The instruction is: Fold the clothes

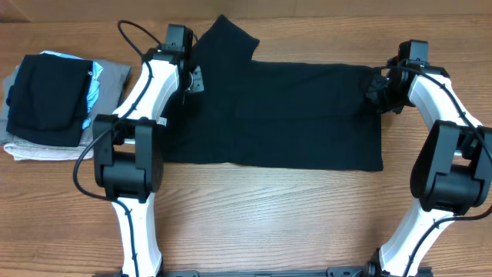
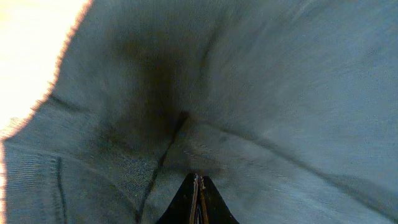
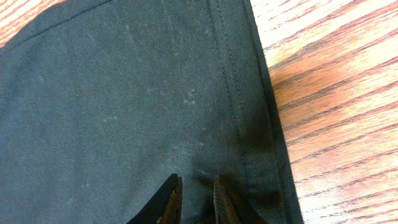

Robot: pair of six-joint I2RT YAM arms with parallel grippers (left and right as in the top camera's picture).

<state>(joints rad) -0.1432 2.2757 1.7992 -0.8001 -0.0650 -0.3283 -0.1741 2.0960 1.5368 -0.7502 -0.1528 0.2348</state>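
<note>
A black garment (image 1: pixel 284 115) lies spread flat across the middle of the table, with a sleeve pointing to the back left. My left gripper (image 1: pixel 192 81) is at its upper left, near the sleeve. In the left wrist view the jaws (image 2: pixel 197 180) are shut, with the cloth (image 2: pixel 249 93) puckered around their tips. My right gripper (image 1: pixel 378 88) is at the garment's upper right corner. In the right wrist view its jaws (image 3: pixel 198 183) are part open over the cloth (image 3: pixel 124 93) just inside the stitched hem.
A stack of folded clothes (image 1: pixel 50 108) sits at the far left, black on top, with blue and grey pieces under it. Bare wood (image 3: pixel 336 93) lies right of the garment's hem and along the table's front.
</note>
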